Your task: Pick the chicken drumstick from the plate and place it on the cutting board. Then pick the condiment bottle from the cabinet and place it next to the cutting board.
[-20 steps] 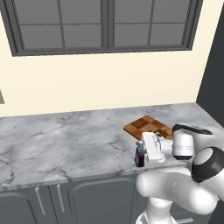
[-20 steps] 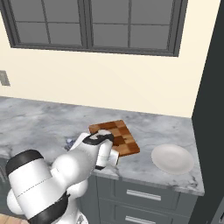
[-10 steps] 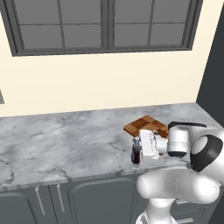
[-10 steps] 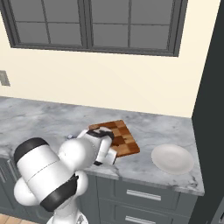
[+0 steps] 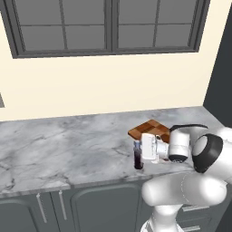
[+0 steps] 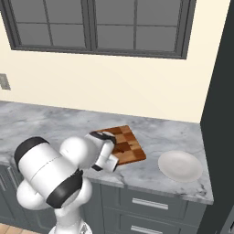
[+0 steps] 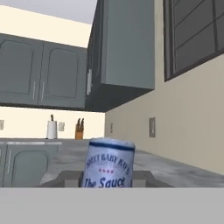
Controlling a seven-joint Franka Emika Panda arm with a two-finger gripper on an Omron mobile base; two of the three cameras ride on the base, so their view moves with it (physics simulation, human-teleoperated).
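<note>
The condiment bottle (image 5: 138, 157) stands upright at the marble counter's surface, just left of the checkered cutting board (image 5: 152, 129), near the front edge. My gripper (image 5: 137, 153) reaches in from the right and is shut on it. In the hand view the bottle (image 7: 108, 163), with its pale "Sauce" label, sits between my two dark fingertips (image 7: 68, 177). The cutting board (image 6: 126, 145) lies mid-counter, with the bare white plate (image 6: 180, 165) to its right. My arm covers part of the board and the chicken drumstick is hidden. The dark cabinet (image 6: 223, 109) rises at the right.
A marble counter (image 5: 63, 145) stretches far to the left under a dark-framed window (image 5: 108, 25). Grey drawers with silver handles (image 6: 151, 204) sit below the counter. In the hand view, upper cabinets (image 7: 122, 48), a paper-towel roll (image 7: 51, 129) and a knife block (image 7: 78, 129) stand far off.
My gripper has carried the bottle a little to the left along the counter's front, and the arm's elbow has swung in behind it.
</note>
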